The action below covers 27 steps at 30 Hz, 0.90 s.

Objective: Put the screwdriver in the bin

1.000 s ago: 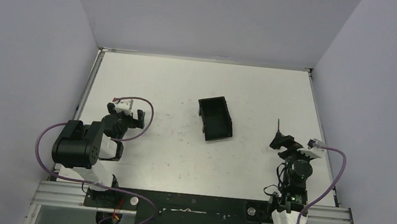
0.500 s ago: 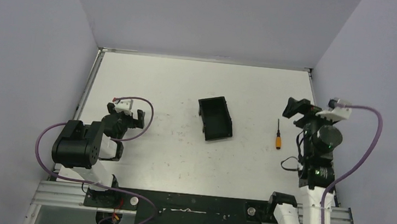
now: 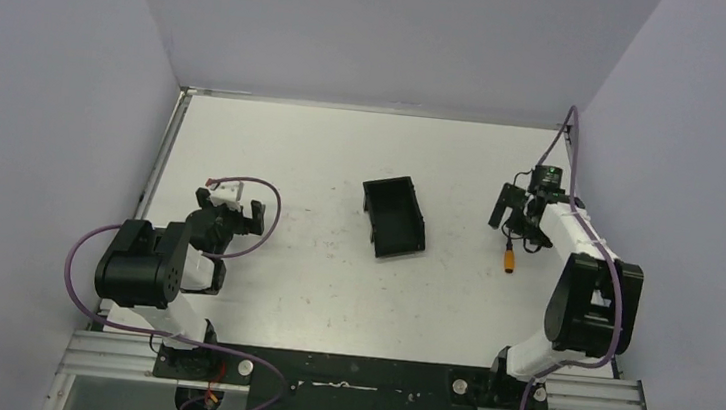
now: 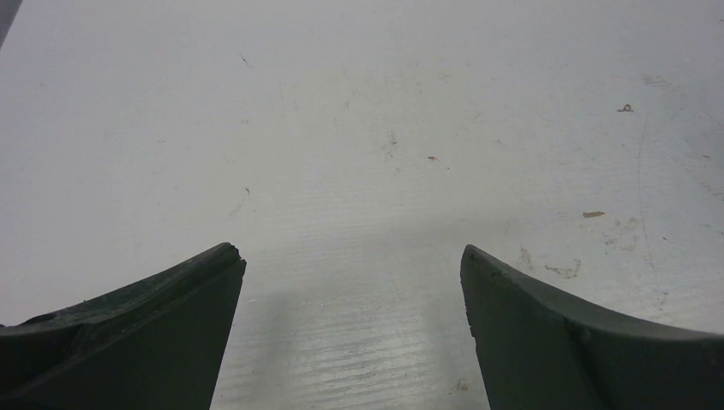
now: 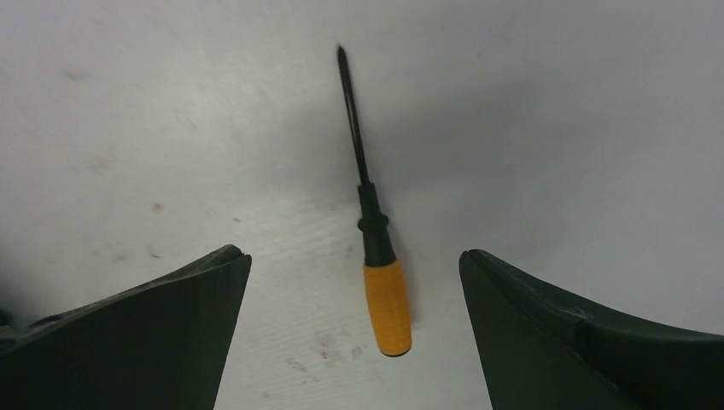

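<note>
The screwdriver (image 3: 510, 257) lies flat on the white table at the right, orange handle toward me and dark shaft pointing away. In the right wrist view its handle (image 5: 388, 307) lies between my open fingers, touching neither. My right gripper (image 3: 516, 218) (image 5: 354, 254) is open just above it. The black bin (image 3: 394, 217) stands empty at the table's middle, left of the screwdriver. My left gripper (image 3: 230, 208) (image 4: 350, 249) is open and empty over bare table at the left.
Grey walls close the table on the left, back and right. The right wall is near the right arm (image 3: 591, 297). A purple cable (image 3: 571, 145) loops up from the right wrist.
My right gripper has moved left from just right of the screwdriver, and now hangs over the screwdriver. The screwdriver, bin and left arm have not moved.
</note>
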Each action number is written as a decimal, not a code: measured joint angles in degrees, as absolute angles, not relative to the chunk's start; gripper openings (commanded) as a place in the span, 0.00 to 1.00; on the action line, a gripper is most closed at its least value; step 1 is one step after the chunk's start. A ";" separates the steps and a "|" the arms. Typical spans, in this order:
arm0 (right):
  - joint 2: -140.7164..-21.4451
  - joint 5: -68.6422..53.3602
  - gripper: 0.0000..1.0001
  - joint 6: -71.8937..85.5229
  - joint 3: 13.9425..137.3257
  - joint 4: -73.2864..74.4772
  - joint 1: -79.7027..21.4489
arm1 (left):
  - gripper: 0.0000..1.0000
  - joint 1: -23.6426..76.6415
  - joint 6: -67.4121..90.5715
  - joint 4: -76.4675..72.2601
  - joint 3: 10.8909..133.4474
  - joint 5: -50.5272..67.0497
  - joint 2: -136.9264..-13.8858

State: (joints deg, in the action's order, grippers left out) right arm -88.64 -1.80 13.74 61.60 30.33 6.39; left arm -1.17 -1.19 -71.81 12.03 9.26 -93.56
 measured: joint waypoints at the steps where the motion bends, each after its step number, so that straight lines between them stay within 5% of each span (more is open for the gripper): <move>1: -90.11 -1.04 0.95 13.72 60.27 30.65 6.39 | 0.97 -1.17 -1.17 -71.81 12.03 9.26 -93.56; 5: -96.03 1.37 0.67 13.37 56.93 31.70 6.39 | 0.97 -1.17 -1.15 -71.81 12.03 9.26 -93.56; 6: -97.12 0.95 0.53 13.61 56.93 31.40 6.39 | 0.97 -1.17 -1.15 -71.81 12.03 9.28 -93.56; 8: -97.30 1.30 0.07 12.95 57.19 30.79 6.33 | 0.97 -1.19 -1.15 -71.81 12.03 9.28 -93.56; 9: -97.36 1.32 0.00 12.78 57.19 30.59 6.28 | 0.97 -1.21 -1.13 -71.81 12.03 9.28 -93.56; 18: -94.61 3.95 0.00 11.92 58.22 34.65 2.90 | 0.97 -1.23 -1.08 -71.81 12.03 9.28 -93.56; 27: -81.47 9.15 0.00 8.91 74.78 39.00 -9.10 | 0.97 -1.34 -0.84 -71.81 12.03 9.28 -93.56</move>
State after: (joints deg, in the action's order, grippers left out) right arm -81.47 9.15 8.91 74.78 39.00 -9.10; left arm -1.34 -0.84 -71.81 12.03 9.28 -93.56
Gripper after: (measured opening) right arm 0.195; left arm 0.971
